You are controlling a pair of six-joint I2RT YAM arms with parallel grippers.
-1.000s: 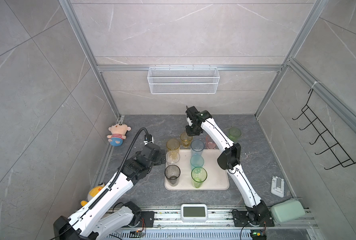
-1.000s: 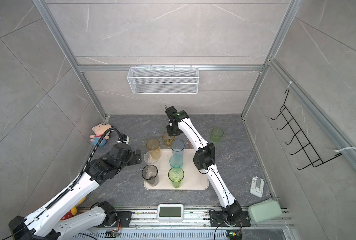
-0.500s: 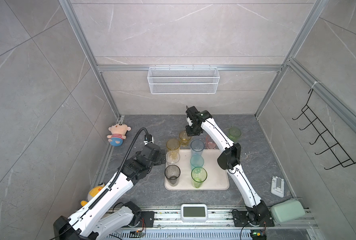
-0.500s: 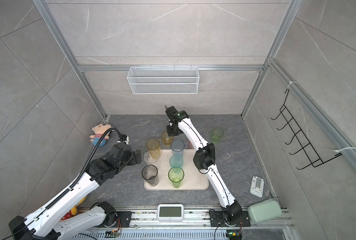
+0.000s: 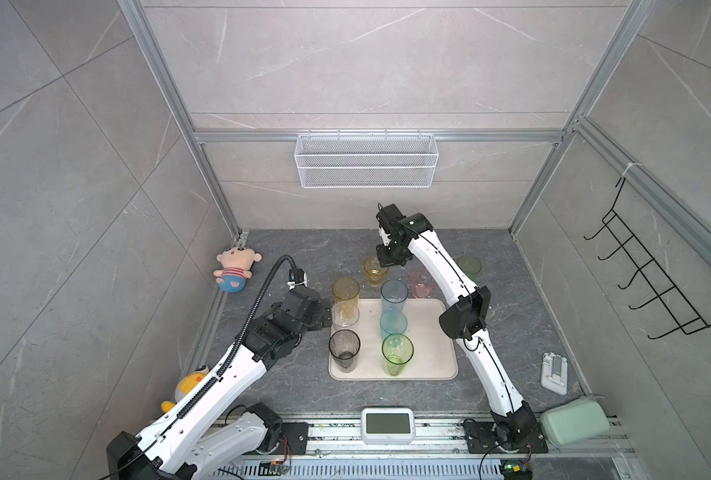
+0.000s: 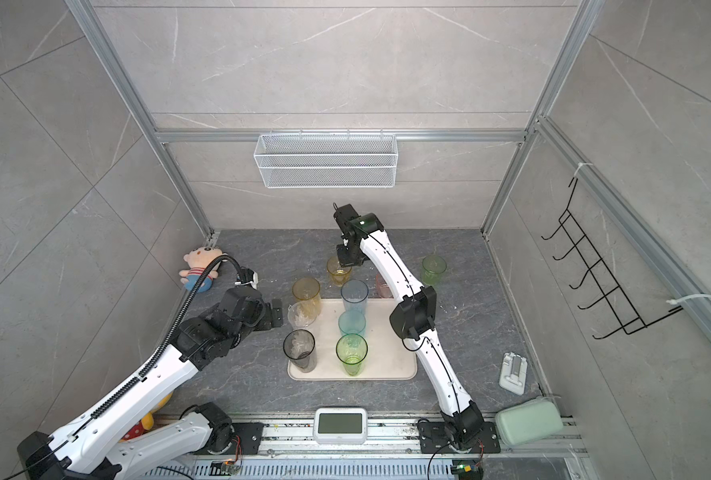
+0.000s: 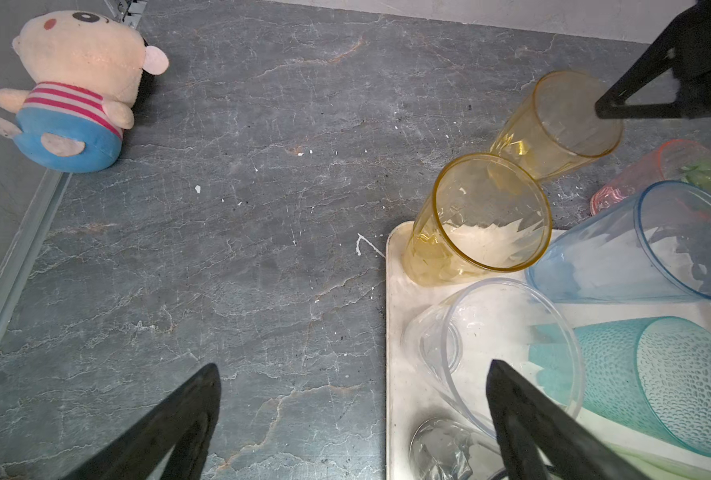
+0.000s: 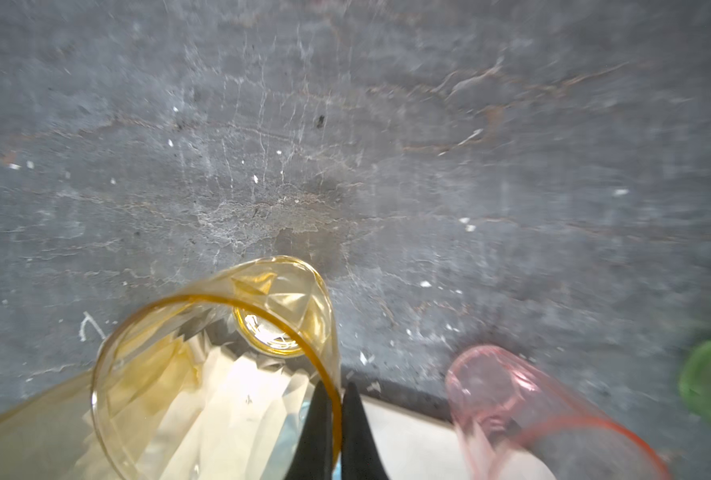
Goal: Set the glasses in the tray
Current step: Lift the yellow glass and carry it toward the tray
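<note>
The cream tray [image 5: 428, 349] [image 6: 391, 353] lies mid-floor. Standing in it are yellow [image 5: 345, 291], clear [image 5: 345, 313], smoky grey [image 5: 344, 349], blue [image 5: 394, 295], teal [image 5: 393, 324] and green-yellow [image 5: 397, 353] glasses. Behind the tray are a pink glass [image 5: 422, 282], a green glass [image 5: 468, 265] and a short amber glass [image 5: 374, 270] [image 8: 220, 365]. My right gripper [image 5: 389, 262] [image 8: 337, 390] is shut on the amber glass's rim, one finger inside and one outside. My left gripper [image 5: 324, 318] [image 7: 351, 374] stands open just left of the clear glass [image 7: 491, 345], holding nothing.
A plush doll [image 5: 235, 270] lies at the left wall and a yellow duck toy [image 5: 189, 386] by the left arm. A white screen device [image 5: 388, 424] sits front centre, a green case [image 5: 574, 419] and a white holder [image 5: 554, 372] front right. A wire basket [image 5: 366, 166] hangs on the back wall.
The right arm has risen a little, lifting the amber glass. The right gripper stays at the amber glass's rim and the left arm holds still.
</note>
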